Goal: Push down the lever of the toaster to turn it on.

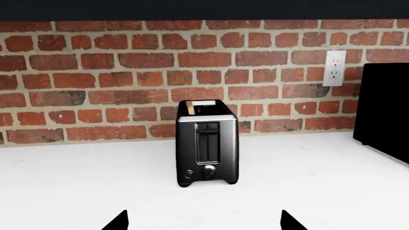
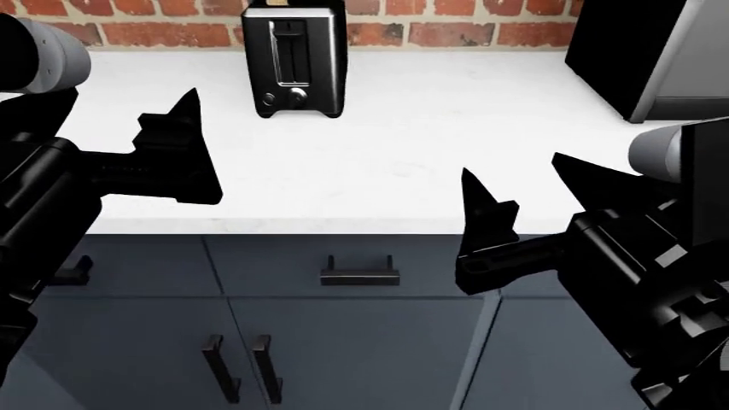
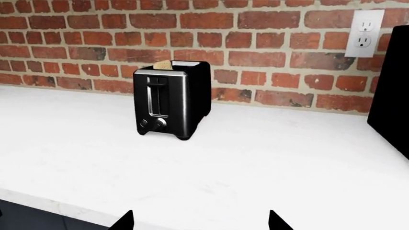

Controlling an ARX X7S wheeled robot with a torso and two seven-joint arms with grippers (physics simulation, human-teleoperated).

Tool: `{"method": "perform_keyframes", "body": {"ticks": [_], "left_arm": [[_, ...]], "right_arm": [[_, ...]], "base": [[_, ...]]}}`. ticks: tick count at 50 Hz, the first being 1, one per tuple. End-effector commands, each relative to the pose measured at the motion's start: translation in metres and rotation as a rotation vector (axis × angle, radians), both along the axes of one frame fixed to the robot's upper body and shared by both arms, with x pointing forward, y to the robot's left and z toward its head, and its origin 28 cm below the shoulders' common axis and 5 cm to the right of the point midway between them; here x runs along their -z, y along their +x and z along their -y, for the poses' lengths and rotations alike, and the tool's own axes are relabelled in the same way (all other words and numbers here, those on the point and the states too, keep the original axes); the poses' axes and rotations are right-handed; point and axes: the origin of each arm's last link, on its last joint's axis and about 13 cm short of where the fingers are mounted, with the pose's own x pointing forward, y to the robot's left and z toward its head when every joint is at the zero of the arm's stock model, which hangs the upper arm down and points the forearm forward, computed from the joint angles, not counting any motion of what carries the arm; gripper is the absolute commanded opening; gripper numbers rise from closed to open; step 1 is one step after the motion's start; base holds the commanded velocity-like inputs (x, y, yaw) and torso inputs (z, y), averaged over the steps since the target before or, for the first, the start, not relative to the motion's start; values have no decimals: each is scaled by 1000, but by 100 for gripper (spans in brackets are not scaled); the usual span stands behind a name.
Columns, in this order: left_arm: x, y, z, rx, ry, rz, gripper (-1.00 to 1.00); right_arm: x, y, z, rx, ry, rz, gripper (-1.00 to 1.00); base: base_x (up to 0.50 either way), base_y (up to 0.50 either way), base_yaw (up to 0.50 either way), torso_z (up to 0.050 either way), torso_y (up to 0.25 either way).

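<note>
Claws point(image 2: 188, 141) apart; toaster point(image 2: 294, 58) upright, slot face toward robot.

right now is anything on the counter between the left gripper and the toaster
Nothing visible does. Only bare white counter lies between the left gripper and the toaster; the microwave stands off to the side.

Red brick wall point(image 1: 128, 72) with outlet point(image 1: 334, 68), white counter point(image 2: 433, 145), dark cabinets point(image 2: 341, 342) below.
</note>
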Motion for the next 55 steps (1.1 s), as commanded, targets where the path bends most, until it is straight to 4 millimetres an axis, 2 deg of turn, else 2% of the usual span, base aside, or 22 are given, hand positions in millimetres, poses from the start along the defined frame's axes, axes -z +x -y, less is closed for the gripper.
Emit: {"method": "perform_keyframes", "body": {"ticks": [1, 15, 21, 30, 33, 44, 55], "left_arm": [[-2, 1, 0, 0, 1, 7, 100], [5, 3, 2, -2, 0, 9, 100], [0, 0, 0, 0, 2, 10, 100], [7, -7, -6, -1, 2, 12, 100], [0, -3, -2, -2, 2, 13, 100], [-4, -2, -1, -1, 4, 19, 100], [-1, 1, -1, -7, 10, 26, 100]], "right_arm": [[0, 1, -2, -9, -9, -2, 100], [0, 2, -2, -15, 9, -7, 100], [1, 2, -2, -15, 15, -11, 100], [4, 2, -2, -14, 14, -11, 100], [4, 2, -2, -14, 10, -9, 100], [4, 2, -2, -4, 9, -2, 100], [8, 6, -2, 39, 29, -27, 100]], "base": [[102, 500, 0, 0, 0], [150, 478, 0, 0, 0], [329, 190, 0, 0, 0], [347, 135, 0, 0, 0], [312, 447, 0, 0, 0], [297, 490, 0, 0, 1], [18, 15, 0, 0, 0]]}}
